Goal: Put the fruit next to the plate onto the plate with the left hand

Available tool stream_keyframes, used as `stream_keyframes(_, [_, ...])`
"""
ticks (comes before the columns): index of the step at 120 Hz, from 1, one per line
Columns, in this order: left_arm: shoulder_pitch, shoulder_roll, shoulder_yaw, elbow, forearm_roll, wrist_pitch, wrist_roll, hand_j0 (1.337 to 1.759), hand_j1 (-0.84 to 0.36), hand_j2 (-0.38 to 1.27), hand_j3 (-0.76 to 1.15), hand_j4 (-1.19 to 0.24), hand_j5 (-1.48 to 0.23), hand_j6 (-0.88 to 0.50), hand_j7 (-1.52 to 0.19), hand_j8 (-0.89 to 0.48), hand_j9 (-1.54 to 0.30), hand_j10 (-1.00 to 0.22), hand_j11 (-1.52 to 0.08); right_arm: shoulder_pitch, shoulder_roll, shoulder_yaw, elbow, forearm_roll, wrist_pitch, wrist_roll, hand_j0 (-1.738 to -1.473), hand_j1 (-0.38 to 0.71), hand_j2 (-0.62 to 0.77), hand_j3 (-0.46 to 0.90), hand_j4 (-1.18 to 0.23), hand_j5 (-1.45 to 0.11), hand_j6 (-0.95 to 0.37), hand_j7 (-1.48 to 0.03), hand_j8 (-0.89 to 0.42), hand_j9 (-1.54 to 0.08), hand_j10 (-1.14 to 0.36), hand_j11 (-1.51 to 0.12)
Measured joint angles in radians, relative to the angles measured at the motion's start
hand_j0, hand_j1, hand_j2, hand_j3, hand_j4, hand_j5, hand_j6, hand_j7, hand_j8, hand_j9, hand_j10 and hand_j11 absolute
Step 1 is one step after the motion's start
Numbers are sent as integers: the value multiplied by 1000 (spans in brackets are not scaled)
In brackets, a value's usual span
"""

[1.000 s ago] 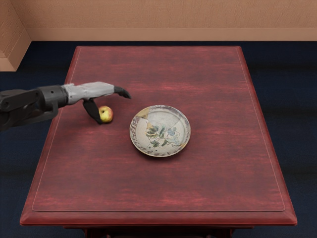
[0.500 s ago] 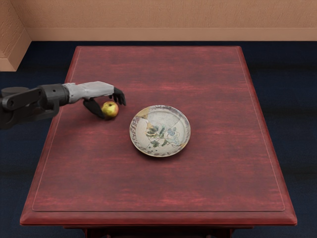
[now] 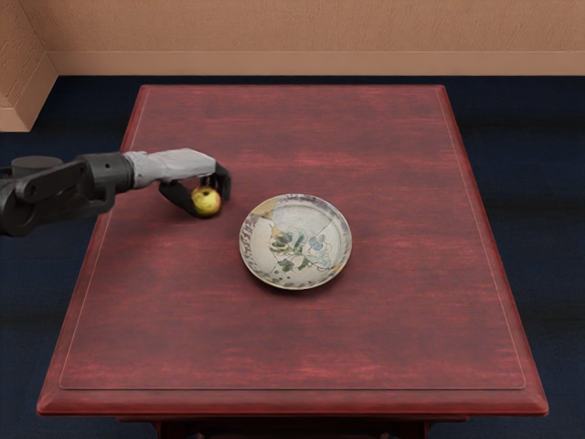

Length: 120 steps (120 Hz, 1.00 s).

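My left hand (image 3: pixel 186 174) comes in from the left edge, over the left part of the table (image 3: pixel 366 347). It is curled around the fruit (image 3: pixel 207 200). The dark fingers (image 3: pixel 222 179) wrap over its far and right side, and the thumb (image 3: pixel 174 196) is under its near left side. That is a grasp on the fruit.

The fruit is small and round, yellow with a red flush. It sits in my grip, left of the plate (image 3: pixel 248 240) and a little farther back, near the rim but apart from it. I cannot tell whether it rests on the table or is clear of it.

The plate is upright, near the table's middle. Its well shows a painted leaf pattern in green-grey with a yellowish patch. The fruit is not on it.
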Motion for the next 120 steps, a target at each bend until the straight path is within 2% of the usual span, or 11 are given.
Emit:
stream_keyframes(26, [-1, -2, 1, 14, 6, -1, 0, 1657, -291, 370, 0, -647, -847, -527, -849, -538, -852, -642, -854, 0, 0, 0, 0, 0, 0, 0, -1658, -349, 0, 0, 0, 0, -1, 0, 0, 0, 0, 0])
stream_keyframes(43, [2, -13, 1, 24, 6, -1, 0, 1655, -285, 332, 0, -670, -884, -503, -889, -531, -890, -666, -891, 0, 0, 0, 0, 0, 0, 0, -1658, -349, 0, 0, 0, 0, -1, 0, 0, 0, 0, 0])
stream_keyframes(47, [9, -21, -1, 32, 3, 1, 1, 1654, -287, 403, 0, -686, -874, -506, -898, -524, -903, -669, -903, 0, 0, 0, 0, 0, 0, 0, -1658, -349, 0, 0, 0, 0, -1, 0, 0, 0, 0, 0])
stream_keyframes(50, [10, -23, -2, 36, 3, 0, 1, 1652, -347, 512, 0, -684, -884, -473, -916, -494, -919, -664, -919, 0, 0, 0, 0, 0, 0, 0, -1658, -349, 0, 0, 0, 0, -1, 0, -1, 0, 0, 0])
stream_keyframes(65, [11, -30, 0, 53, 5, -3, 0, 1652, -345, 375, 0, -650, -912, -432, -929, -458, -930, -671, -932, 0, 0, 0, 0, 0, 0, 0, -1658, -349, 0, 0, 0, 0, -1, 0, -1, 0, 0, 0])
stream_keyframes(109, [3, -34, 15, 65, 4, -4, 0, 1653, -332, 403, 0, -668, -921, -452, -931, -486, -948, -688, -952, 0, 0, 0, 0, 0, 0, 0, -1658, -349, 0, 0, 0, 0, -1, 0, 0, 0, 0, 0])
stream_keyframes(120, [-18, -34, 22, 64, 1, -5, 0, 1653, -318, 352, 0, -665, -931, -454, -931, -489, -951, -694, -955, 0, 0, 0, 0, 0, 0, 0, -1658, -349, 0, 0, 0, 0, -1, 0, 0, 0, 0, 0])
